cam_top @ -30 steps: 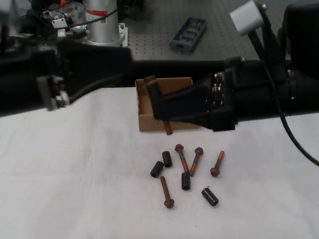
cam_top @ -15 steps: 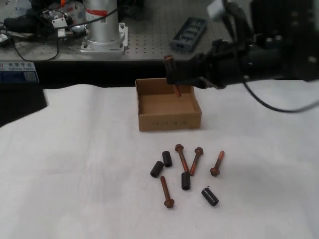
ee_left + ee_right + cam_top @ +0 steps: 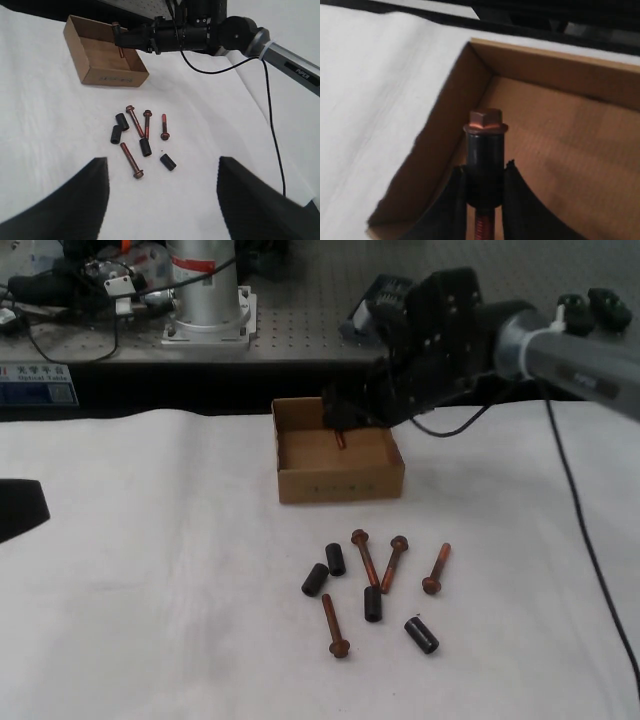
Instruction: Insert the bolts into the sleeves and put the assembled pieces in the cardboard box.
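My right gripper (image 3: pixel 340 423) hangs over the back of the cardboard box (image 3: pixel 340 485), shut on an assembled piece (image 3: pixel 485 150), a copper bolt inside a black sleeve. The bolt's threaded end (image 3: pixel 341 439) points down into the box. In the left wrist view the same gripper (image 3: pixel 119 37) holds the piece (image 3: pixel 120 50) above the box (image 3: pixel 112 77). Several loose copper bolts (image 3: pixel 365 555) and several black sleeves (image 3: pixel 315 579) lie on the white cloth in front of the box. My left gripper (image 3: pixel 161 160) is open, high above those parts, holding nothing.
White cloth (image 3: pixel 150 620) covers the bench. Behind the box is a perforated metal table with a silver post (image 3: pixel 205 285) and a dark tray (image 3: pixel 378 305). The right arm's cable (image 3: pixel 575 530) trails over the cloth on the right. A dark arm part (image 3: pixel 20 508) sits at the left edge.
The right arm swung back from close to the camera and came down over the box's rear with the piece. The left arm withdrew to the left edge.
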